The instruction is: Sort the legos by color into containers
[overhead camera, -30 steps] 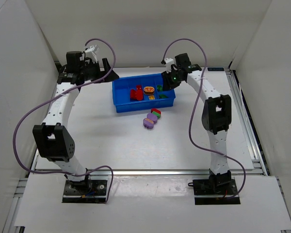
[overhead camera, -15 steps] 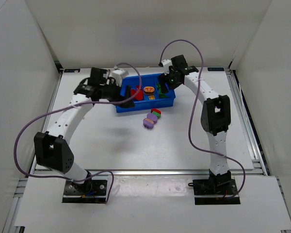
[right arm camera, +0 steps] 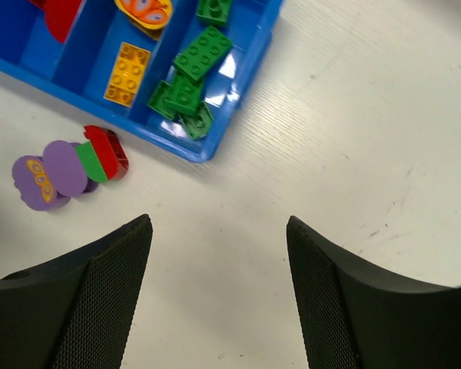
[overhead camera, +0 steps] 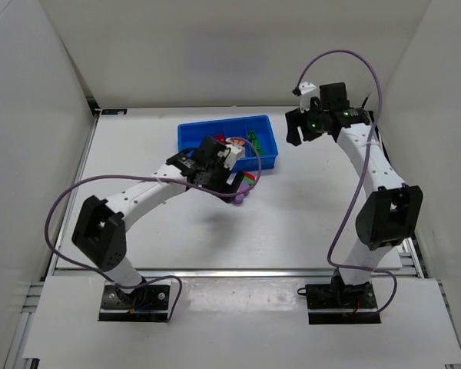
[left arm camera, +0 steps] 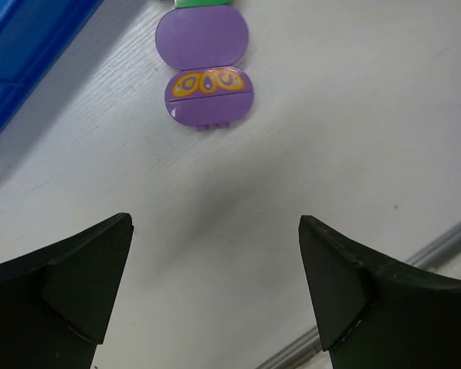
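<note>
Legos lie partly loose: a purple oval brick [left arm camera: 202, 34] touches a second purple one with a yellow butterfly print [left arm camera: 209, 96] on the white desk [left arm camera: 346, 115], ahead of the left pincer [left arm camera: 215, 231], released and empty. A red-and-green rounded piece [right arm camera: 101, 152] sits beside the blue tray [right arm camera: 242, 84], which holds a yellow brick [right arm camera: 127, 74] and green bricks [right arm camera: 192, 77] in separate compartments. The right pincer [right arm camera: 219, 227] hangs spread and empty.
</note>
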Motion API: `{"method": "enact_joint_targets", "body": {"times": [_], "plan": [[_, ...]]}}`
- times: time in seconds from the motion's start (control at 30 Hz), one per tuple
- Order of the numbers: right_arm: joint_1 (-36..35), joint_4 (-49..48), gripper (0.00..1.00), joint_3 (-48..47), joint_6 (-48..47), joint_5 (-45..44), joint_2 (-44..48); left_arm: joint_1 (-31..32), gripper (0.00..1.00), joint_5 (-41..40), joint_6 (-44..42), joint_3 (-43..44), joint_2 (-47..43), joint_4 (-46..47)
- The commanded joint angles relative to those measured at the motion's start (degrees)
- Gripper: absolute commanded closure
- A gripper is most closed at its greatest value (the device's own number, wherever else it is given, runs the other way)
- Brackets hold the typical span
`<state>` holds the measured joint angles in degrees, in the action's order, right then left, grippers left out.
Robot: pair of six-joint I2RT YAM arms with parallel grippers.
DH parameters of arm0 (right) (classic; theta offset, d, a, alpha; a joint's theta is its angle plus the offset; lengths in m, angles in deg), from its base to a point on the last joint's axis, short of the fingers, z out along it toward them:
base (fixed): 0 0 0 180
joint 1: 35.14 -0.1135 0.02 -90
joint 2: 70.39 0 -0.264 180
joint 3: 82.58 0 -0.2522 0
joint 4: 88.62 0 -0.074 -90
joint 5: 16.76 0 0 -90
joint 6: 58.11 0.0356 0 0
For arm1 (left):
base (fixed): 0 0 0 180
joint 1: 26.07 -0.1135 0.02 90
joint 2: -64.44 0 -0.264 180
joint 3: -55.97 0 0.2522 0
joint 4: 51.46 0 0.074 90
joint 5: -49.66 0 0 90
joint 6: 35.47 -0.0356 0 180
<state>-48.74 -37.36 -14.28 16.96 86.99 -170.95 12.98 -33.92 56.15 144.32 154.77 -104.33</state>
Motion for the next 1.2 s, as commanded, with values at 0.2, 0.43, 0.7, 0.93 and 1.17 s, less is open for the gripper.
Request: {"method": "enact_joint_targets", "body": {"times": [0.2,0.43,0.7,0.93,1.17], "plan": [[4.4,0.9,0.26,9.7,0.5,2.0,8.2,1.4,0.00,-6.2,3.4,9.3,14.2,5.1],[6.7,1.4,0.26,11.7,0.3,2.7,10.6,2.0,0.01,-5.9,3.7,14.6,20.9,6.6],[7.5,1.4,0.26,12.0,0.3,3.0,10.6,2.0,0.01,-5.3,3.6,15.6,24.5,6.6],[7.5,1.3,0.26,11.2,0.3,3.2,9.6,2.0,0.01,-6.0,4.7,15.8,26.3,6.5],[7.7,1.2,0.26,10.5,0.2,3.5,8.9,2.0,0.05,-5.5,6.0,16.1,28.1,6.5]]}}
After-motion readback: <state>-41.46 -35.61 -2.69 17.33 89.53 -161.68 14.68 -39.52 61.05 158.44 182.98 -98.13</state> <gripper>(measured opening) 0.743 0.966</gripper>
